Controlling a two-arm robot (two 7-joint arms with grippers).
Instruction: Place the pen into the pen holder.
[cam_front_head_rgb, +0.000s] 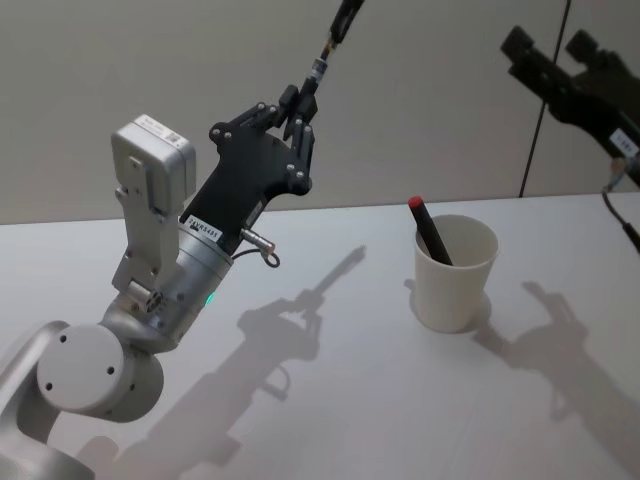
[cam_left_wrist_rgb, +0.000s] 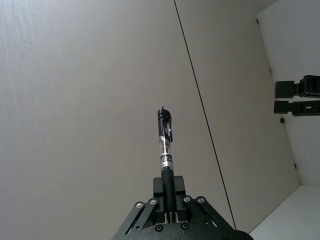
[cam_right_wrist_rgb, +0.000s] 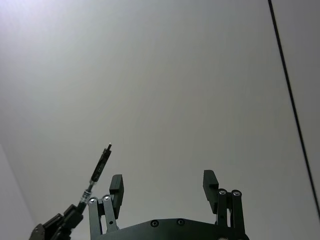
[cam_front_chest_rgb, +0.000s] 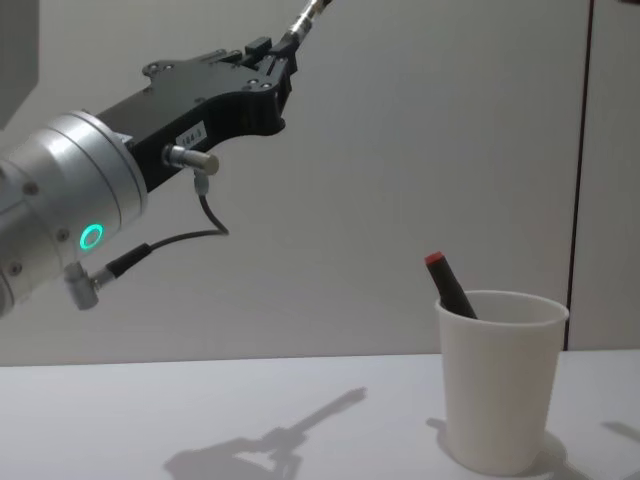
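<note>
Surface: white, carrying one thing, the cup.

Left arm is reaching up and forward, high over the surface's left half. Its left hand is pinching the black click pen by the lower barrel, fingers narrow on it. The clip end is pointing up and away toward the wall. The pen is thus riding high in the air, well apart from the cup and to its left.

Right hand is hanging raised over the surface's far right corner, fingers spread wide, holding nothing. Moving in toward the left hand and its pen.

Pen holder, a white paper cup, is standing upright right of the surface's middle, near the far edge. A red-capped pen is leaning inside it, against the left part of the rim.

Step in hand (judgement): bringing the two hands together, for the right hand to take the pen; nothing is delivered yet.

Notes for doing it well:
- The pen is pointing upward, so the wrist should be turning it to hang roughly vertical, free end down, before any descent.
- Aim at the open right part of the mouth, clear of the leaning pen.
- Lower until the tip is well below the rim, and only then let go. A drop from height is likely to bounce out or tip the light cup.
- Keep the fingers off the rim.
</note>
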